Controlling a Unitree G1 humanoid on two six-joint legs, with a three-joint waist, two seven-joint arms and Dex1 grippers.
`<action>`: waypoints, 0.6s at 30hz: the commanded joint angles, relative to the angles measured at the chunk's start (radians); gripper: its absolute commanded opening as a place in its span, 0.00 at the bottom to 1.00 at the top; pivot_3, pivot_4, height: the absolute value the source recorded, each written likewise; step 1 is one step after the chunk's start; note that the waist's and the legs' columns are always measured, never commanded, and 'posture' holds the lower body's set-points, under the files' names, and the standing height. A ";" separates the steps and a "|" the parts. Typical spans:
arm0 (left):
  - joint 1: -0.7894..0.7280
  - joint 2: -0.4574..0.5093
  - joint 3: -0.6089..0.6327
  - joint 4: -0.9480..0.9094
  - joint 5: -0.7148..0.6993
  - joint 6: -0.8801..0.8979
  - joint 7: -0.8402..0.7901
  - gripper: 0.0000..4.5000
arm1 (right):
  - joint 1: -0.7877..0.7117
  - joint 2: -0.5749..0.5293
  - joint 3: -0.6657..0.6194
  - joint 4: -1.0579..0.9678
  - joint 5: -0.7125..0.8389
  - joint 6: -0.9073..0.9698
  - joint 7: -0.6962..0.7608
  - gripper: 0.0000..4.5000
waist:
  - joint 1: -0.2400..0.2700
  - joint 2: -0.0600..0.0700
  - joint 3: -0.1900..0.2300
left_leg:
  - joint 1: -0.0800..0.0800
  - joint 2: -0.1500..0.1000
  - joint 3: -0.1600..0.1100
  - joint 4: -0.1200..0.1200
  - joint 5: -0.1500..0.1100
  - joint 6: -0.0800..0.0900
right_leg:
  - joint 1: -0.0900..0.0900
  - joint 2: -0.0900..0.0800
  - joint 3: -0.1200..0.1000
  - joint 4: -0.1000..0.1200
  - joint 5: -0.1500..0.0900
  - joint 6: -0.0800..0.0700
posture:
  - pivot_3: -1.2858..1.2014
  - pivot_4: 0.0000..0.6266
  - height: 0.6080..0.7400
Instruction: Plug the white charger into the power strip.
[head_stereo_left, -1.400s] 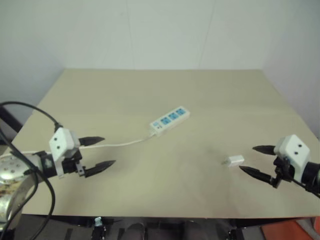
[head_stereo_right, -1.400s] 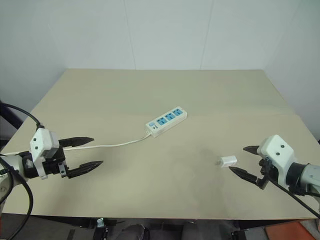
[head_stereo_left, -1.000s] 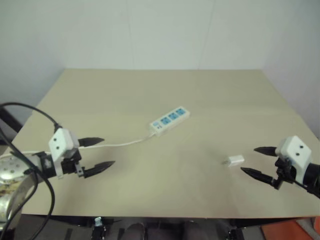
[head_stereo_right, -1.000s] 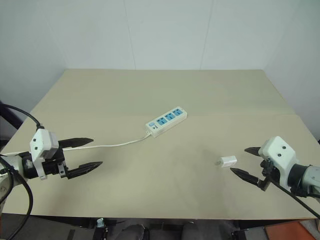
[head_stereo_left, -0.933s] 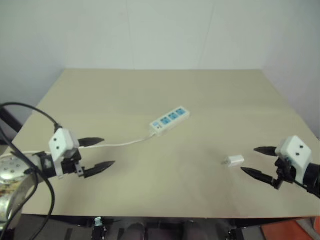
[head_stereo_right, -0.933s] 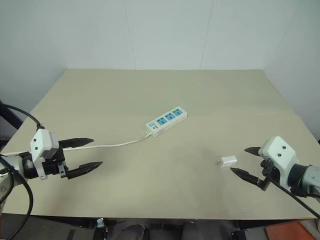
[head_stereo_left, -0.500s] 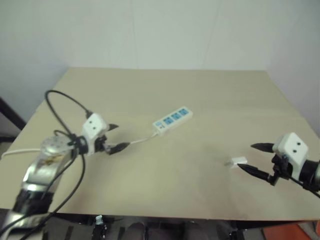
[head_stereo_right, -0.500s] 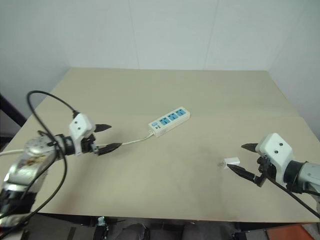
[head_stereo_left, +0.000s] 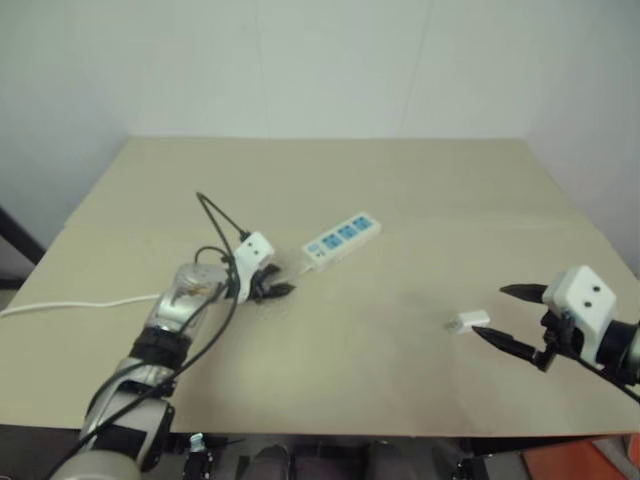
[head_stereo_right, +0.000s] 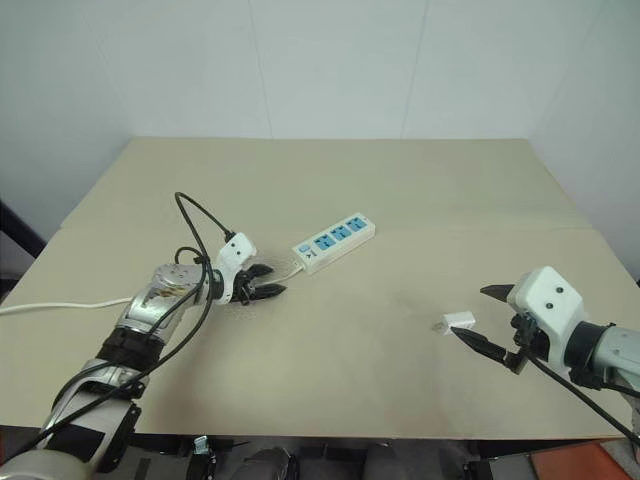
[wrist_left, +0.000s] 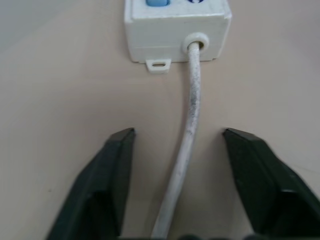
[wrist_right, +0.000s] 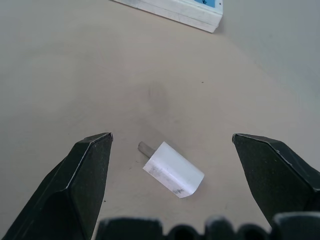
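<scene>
Plain tan bench (head_stereo_left: 420, 190) under white wall | left pincer (head_stereo_right: 262, 281) part-open astride thin white cord (wrist_left: 189, 135), holding nothing, likely to steady long white blue-faced power strip (head_stereo_left: 341, 238) | small white boxy charger (head_stereo_right: 456, 321) lying loose between wide right pincer (head_stereo_right: 478, 318) tips, ready for pickup

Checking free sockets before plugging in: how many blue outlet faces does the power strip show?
3, in a single row along the power strip near the table's middle, running from its cord end toward the far end. None looks occupied or hidden.
</scene>
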 joint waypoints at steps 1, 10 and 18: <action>0.033 0.011 -0.016 -0.008 0.019 -0.004 -0.029 0.35 | 0.003 0.000 -0.047 -0.032 0.008 0.002 -0.013 1.00 | 0.000 0.000 0.000 | 0.000 0.000 0.000 0.000 0.000 0.000 | 0.000 0.000 0.000 0.000 0.000 0.000 | 0.52 0.24 1.00; 0.403 0.242 0.169 -0.440 -0.192 -0.071 -0.278 0.00 | 0.003 0.004 -0.031 -0.040 0.011 -0.010 -0.014 1.00 | -0.027 0.001 0.000 | 0.000 0.005 0.002 -0.001 0.000 0.000 | -0.004 0.001 0.005 0.001 0.000 -0.001 | 0.52 0.24 1.00; 0.574 0.307 0.309 -0.589 -0.334 -0.029 -0.291 0.41 | -0.024 -0.005 0.000 -0.021 0.009 -0.017 -0.006 1.00 | 0.011 0.001 0.001 | 0.001 0.006 0.003 0.000 0.000 0.000 | 0.000 0.000 0.002 -0.001 -0.001 0.002 | 0.52 0.24 1.00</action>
